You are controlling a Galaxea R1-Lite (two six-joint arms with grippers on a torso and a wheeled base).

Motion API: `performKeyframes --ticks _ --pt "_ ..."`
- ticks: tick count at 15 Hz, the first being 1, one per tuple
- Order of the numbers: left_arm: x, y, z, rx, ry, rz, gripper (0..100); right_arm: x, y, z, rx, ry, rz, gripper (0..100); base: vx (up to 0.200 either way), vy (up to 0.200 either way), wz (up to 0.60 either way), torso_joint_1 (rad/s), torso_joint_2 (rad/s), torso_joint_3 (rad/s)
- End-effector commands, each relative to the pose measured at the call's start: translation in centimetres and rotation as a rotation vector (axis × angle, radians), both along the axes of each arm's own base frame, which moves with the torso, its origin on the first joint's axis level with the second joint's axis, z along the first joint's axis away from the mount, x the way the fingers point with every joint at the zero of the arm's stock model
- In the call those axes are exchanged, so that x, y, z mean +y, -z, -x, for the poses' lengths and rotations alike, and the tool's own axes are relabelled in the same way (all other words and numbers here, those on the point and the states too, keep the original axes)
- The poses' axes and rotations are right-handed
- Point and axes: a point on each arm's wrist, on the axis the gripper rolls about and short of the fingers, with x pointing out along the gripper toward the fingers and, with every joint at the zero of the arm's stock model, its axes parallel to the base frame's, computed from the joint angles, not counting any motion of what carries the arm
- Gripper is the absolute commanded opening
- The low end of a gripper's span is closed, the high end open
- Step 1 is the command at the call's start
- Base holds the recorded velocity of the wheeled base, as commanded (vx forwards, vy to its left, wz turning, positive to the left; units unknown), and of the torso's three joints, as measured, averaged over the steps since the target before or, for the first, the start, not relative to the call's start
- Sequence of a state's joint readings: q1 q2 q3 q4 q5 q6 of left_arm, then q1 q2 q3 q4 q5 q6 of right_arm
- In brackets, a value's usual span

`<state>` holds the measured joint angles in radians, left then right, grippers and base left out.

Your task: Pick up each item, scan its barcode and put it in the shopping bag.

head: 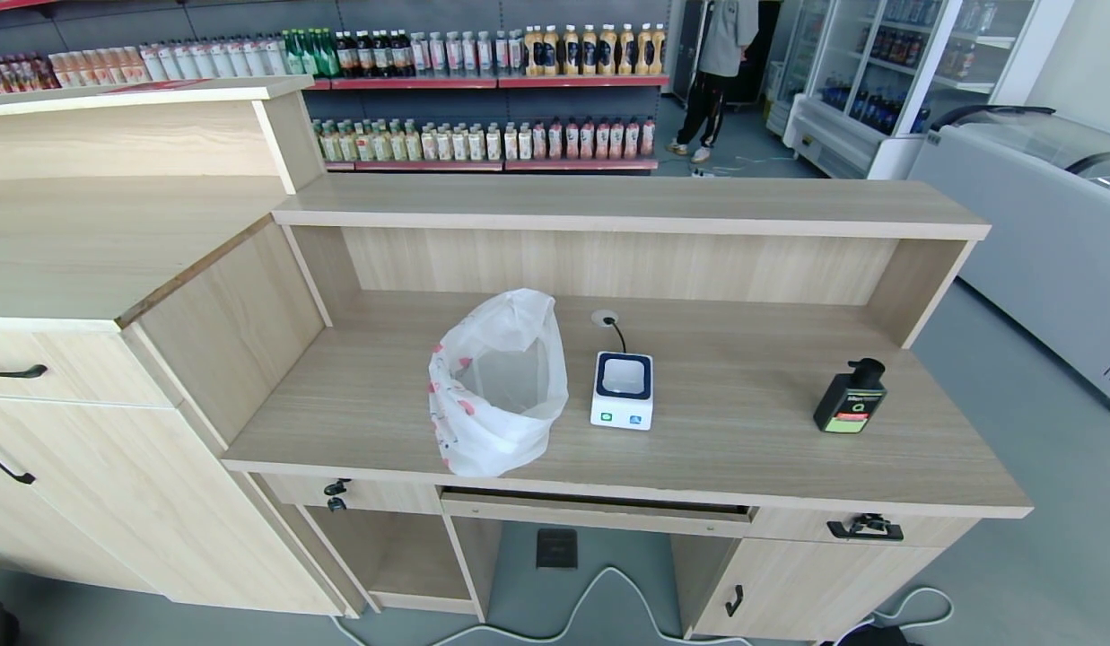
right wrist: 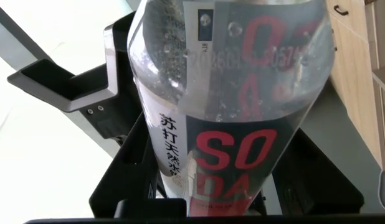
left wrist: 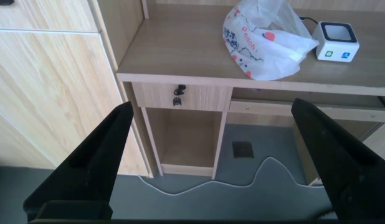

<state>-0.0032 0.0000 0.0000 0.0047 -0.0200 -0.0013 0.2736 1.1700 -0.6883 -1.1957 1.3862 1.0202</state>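
Wooden counter with shopping bag, scanner; left end effector spread, right end effector tight around bottle.

bright even indoor light, faint shadows

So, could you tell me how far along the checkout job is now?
Done: nothing looks bagged; the shopping bag appears empty. In hand: the right gripper holds a soda bottle, not yet at the scanner. Remaining: scan and bag it, then the dark pump bottle on the counter.
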Motion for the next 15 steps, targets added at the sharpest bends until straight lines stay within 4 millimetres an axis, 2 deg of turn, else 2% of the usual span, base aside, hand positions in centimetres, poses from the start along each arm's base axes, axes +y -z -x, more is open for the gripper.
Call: performKeyframes --ticks 1,7,9,11,12,15 --pt "0.0 0.0 0.0 0.001 0.0 0.0 100 0.0 0.0 0.0 0.001 -0.001 0.001 0 0.0 0.0 0.0 0.0 0.0 0.0" --pt "0.0 0.0 0.0 0.001 0.0 0.0 100 -0.5 0.2 -0.6 0.009 0.043 0.006 0 0.0 0.0 0.0 0.0 0.0 0.0" --pt "0.0 0.0 0.0 0.001 0.0 0.0 100 -3.5 1.1 -3.0 -0.052 0.273 0.014 0 0.0 0.0 0.0 0.0 0.0 0.0" --pt "0.0 0.0 0.0 0.001 0.001 0.0 100 -5.1 2.3 -3.9 -0.054 0.381 0.024 0 0.0 0.0 0.0 0.0 0.0 0.0" --pt "0.0 0.0 0.0 0.001 0.0 0.0 100 -7.0 3.3 -4.4 -0.048 0.497 0.034 0 0.0 0.0 0.0 0.0 0.0 0.0" --pt "0.0 0.0 0.0 0.001 0.001 0.0 100 -10.8 5.9 -6.6 -0.058 0.706 0.05 0 0.0 0.0 0.0 0.0 0.0 0.0"
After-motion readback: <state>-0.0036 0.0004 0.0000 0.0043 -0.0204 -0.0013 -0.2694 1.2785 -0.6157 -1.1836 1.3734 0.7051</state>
